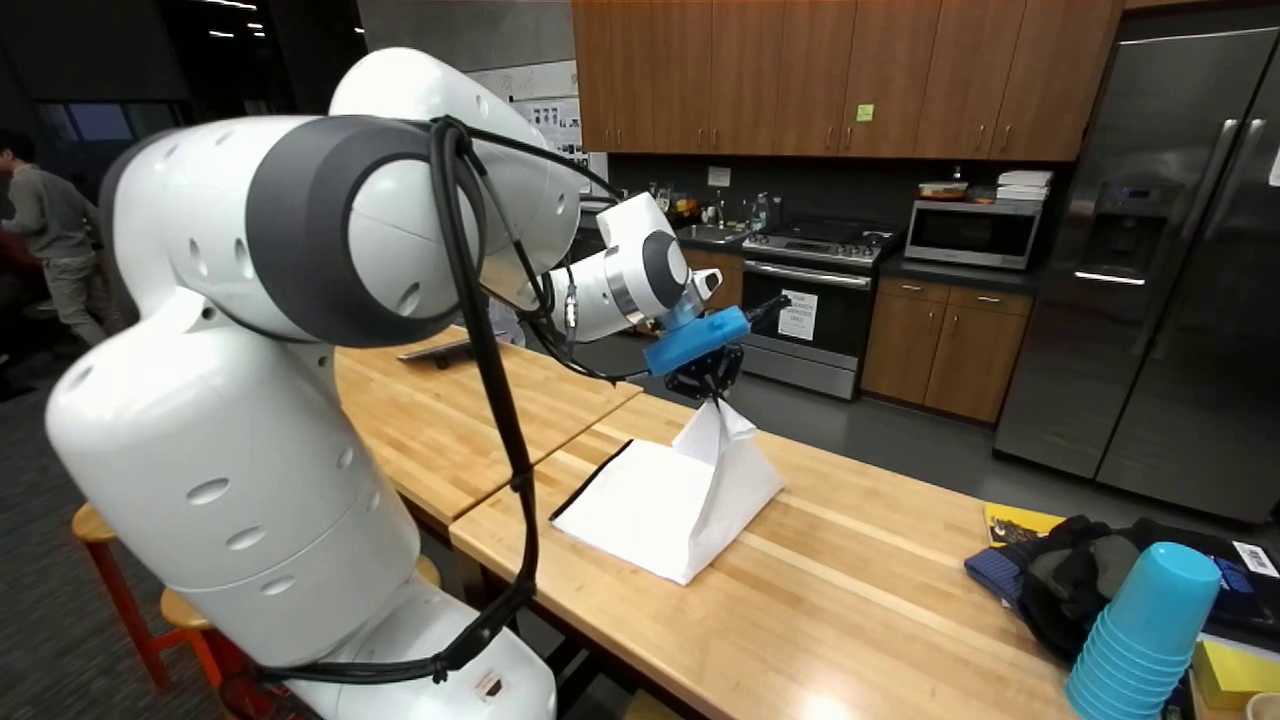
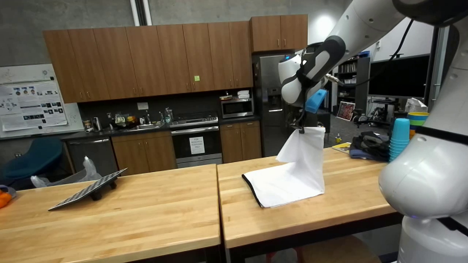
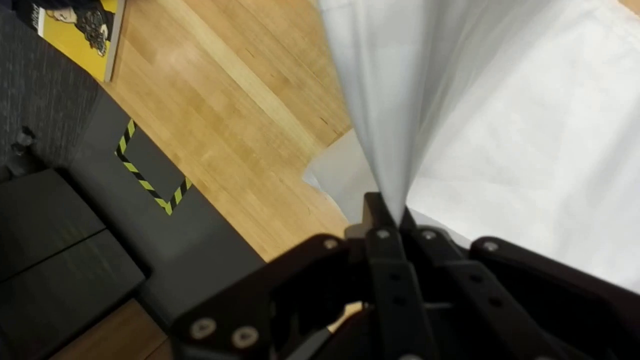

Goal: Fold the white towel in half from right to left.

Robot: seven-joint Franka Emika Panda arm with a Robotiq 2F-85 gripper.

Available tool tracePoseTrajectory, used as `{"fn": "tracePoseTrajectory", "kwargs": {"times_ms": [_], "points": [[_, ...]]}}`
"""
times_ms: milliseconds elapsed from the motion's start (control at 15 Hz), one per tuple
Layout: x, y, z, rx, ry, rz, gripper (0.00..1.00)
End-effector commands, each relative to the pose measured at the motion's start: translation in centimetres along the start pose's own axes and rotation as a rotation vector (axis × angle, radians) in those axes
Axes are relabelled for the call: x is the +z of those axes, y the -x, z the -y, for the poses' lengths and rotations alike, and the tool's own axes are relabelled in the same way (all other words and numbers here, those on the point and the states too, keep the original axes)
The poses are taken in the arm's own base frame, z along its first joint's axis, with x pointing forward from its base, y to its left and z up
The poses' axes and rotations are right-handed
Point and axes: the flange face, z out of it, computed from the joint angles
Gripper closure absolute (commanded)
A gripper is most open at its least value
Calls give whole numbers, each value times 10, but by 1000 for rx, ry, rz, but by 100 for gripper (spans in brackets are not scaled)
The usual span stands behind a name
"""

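Only the wrist view shows the yellow-and-black tape on the floor past the far edge of the counter, while both exterior views show a dark strip along the left edge of the white towel. The towel's left part lies flat on the counter, and its right part rises, upright and creased, to the tool. The tool stands closed, its fingers together with just a gathered fold of the towel gripped between the tips, above the counter.
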Motion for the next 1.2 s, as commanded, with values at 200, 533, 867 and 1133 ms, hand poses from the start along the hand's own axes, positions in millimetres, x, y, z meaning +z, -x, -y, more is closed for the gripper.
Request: {"fn": "tracePoseTrajectory", "kwargs": {"times_ms": [200,533,867,1133], "points": [[-24,-9,19,-55,-18,0,99],[-30,-21,34,-64,-23,8,99],[-35,-34,48,-67,-30,14,99],[-38,-46,65,-70,-25,18,99]]}}
